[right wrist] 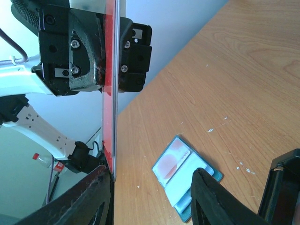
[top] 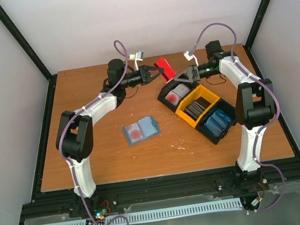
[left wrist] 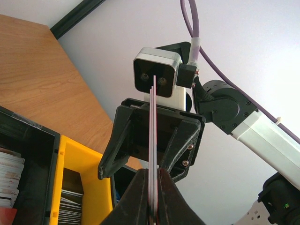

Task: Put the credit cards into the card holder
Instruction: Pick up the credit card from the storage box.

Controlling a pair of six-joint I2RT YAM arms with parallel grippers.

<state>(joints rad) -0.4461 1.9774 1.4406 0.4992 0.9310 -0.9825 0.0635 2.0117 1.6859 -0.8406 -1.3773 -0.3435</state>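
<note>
Pinching red card, left gripper closed

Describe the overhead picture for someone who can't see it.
The left gripper pinches a red credit card in the air above a wooden table, with the open right gripper just beside it. An open blue card holder lies on the table, left of a black-and-yellow tray.

I count two grippers: left gripper, right gripper. One red card visible, though edge-on I can't rule out more, and one card holder. One tray with three compartments; the stacked cards inside can't be counted.
</note>
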